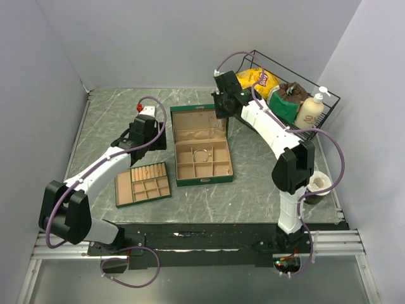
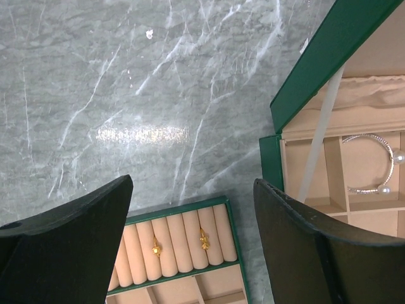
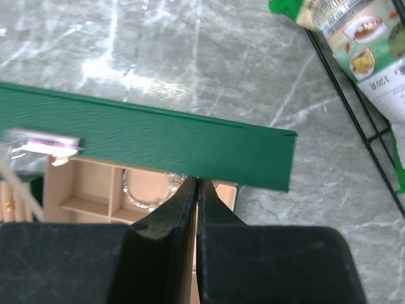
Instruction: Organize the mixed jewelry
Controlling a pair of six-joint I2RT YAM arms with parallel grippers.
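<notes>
Nearest me, my left gripper (image 2: pixel 193 180) hangs spread wide and empty above the tray (image 1: pixel 152 190). Two small gold pieces (image 2: pixel 155 246) sit there in the ring rolls. Beyond it, the green box (image 1: pixel 204 182) stands open, with the bangle (image 1: pixel 201 156) lying in a middle compartment. Farther on, my right gripper (image 3: pixel 196 183) has its fingers pressed together on a thin, shiny silver piece, tips right at the edge of the lid (image 3: pixel 145 142). I judge the sorting mostly done. The other compartments look bare but for a small piece at the front right, and putting away the silver piece and shutting the lid may be what remains.
</notes>
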